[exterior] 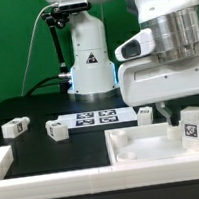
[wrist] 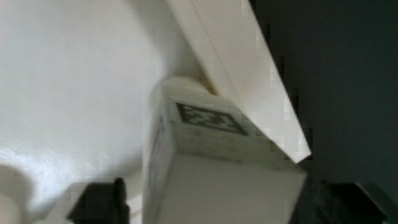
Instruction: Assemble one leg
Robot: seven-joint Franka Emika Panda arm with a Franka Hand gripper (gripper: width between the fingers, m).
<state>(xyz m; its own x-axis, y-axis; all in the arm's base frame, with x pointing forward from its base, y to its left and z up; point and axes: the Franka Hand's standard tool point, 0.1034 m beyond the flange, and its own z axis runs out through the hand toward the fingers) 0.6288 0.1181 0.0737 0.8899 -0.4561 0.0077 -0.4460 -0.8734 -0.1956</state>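
A white leg [exterior: 194, 124] with a black-and-white tag stands upright in a corner of the large white rimmed panel [exterior: 134, 149] at the exterior view's right. In the wrist view the same leg [wrist: 217, 150] fills the space between my two dark fingers [wrist: 98, 202], against the panel's raised rim [wrist: 231, 60]. My gripper [wrist: 222, 205] is open, with a narrow gap showing on each side of the leg. In the exterior view the gripper [exterior: 175, 110] hangs low over that corner, its fingertips mostly hidden. Three more legs lie on the black table: [exterior: 14, 125], [exterior: 57, 132], [exterior: 145, 113].
The marker board [exterior: 95, 116] lies flat in front of the robot base [exterior: 87, 59]. A white L-shaped rail [exterior: 2, 160] sits at the front of the exterior view's left. A black stand with cables rises at the back.
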